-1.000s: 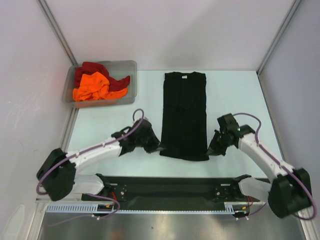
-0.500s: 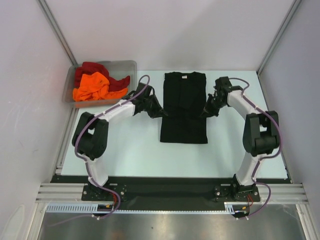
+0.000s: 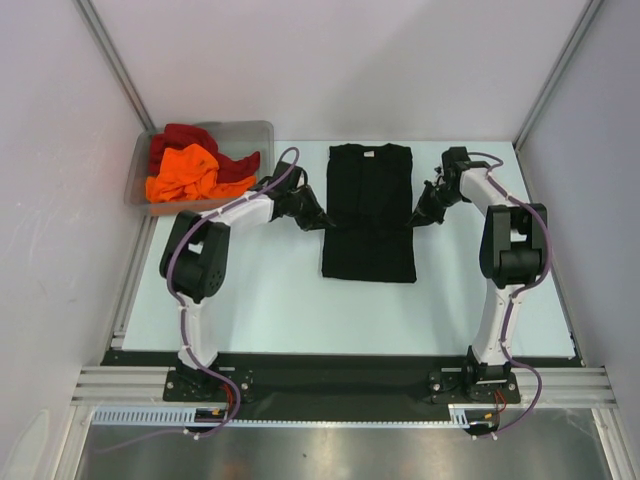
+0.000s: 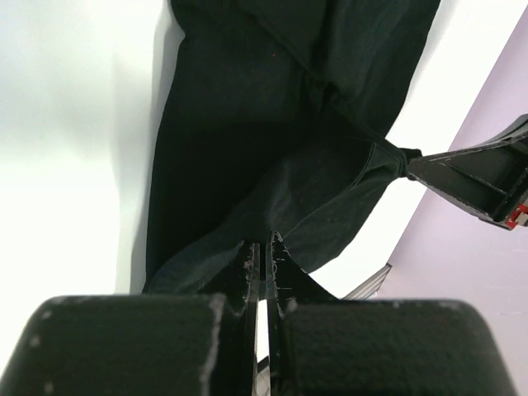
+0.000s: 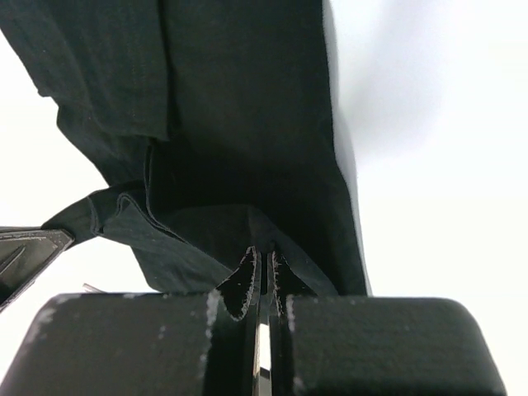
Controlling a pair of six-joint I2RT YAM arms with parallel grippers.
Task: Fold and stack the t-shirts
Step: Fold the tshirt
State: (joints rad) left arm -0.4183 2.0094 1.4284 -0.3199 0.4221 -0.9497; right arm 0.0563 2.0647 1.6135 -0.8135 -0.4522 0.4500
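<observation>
The black t-shirt [image 3: 368, 190], folded into a long strip, lies at the middle back of the table. Its near end is lifted and doubled over toward the collar. My left gripper [image 3: 322, 222] is shut on the shirt's left hem corner. My right gripper [image 3: 415, 218] is shut on the right hem corner. The left wrist view shows black cloth [image 4: 272, 148] pinched at the gripper [image 4: 262, 245]. The right wrist view shows the same cloth [image 5: 247, 124] in the gripper [image 5: 264, 252]. The orange t-shirt [image 3: 185, 172] and dark red t-shirt [image 3: 182, 136] lie crumpled in the bin.
The clear grey plastic bin [image 3: 258, 132] stands at the back left corner. Pale walls with metal frame posts [image 3: 115, 70] close in the table on the left, back and right. Both arms reach far forward over the pale tabletop [image 3: 250, 290].
Both grippers have carried the shirt's near hem away from the table's front edge toward the collar, so the strip now shows shorter. Both stayed shut on the cloth.
</observation>
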